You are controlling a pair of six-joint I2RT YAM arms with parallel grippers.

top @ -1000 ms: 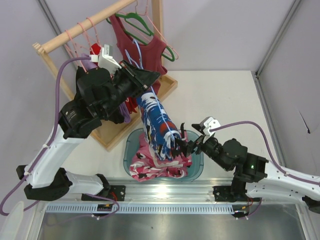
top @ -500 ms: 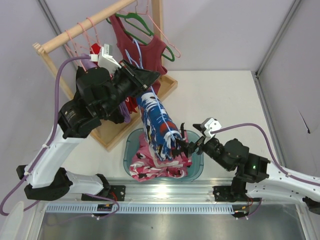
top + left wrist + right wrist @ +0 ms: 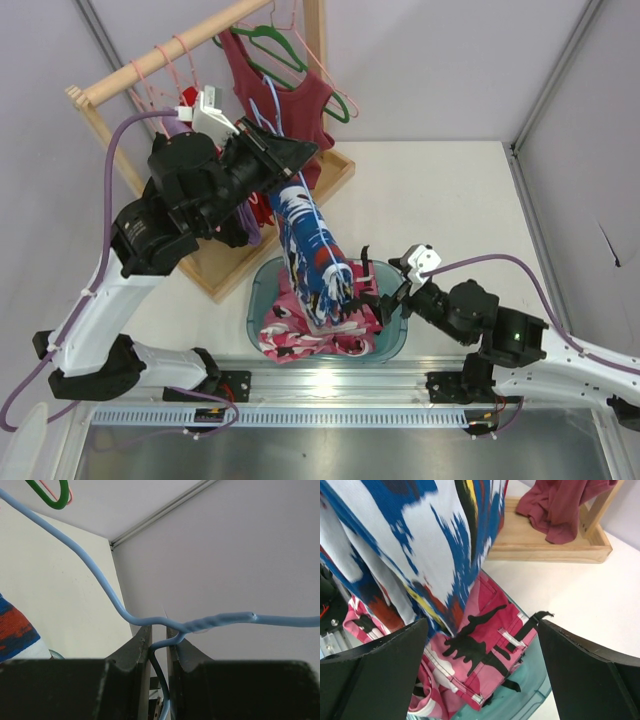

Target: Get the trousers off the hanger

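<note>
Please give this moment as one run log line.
left tool: shut on hanger | right tool: open, beside trousers | trousers: hang from hanger, lower end over basin

Two robot arms are counted: the left arm [image 3: 110, 270] and the right arm [image 3: 520, 345]. One pair of trousers [image 3: 310, 240] and one light-blue hanger [image 3: 220, 621] are seen. One green hanger [image 3: 56, 502], one dark-red tank top [image 3: 300, 100] and one wooden rack [image 3: 316, 40] are noted. Of the pink hangers [image 3: 140, 80], at least two are made out; the exact number cannot be told. One teal basin [image 3: 254, 300], one camouflage garment [image 3: 300, 335] and one tabletop [image 3: 440, 200] are counted.
</note>
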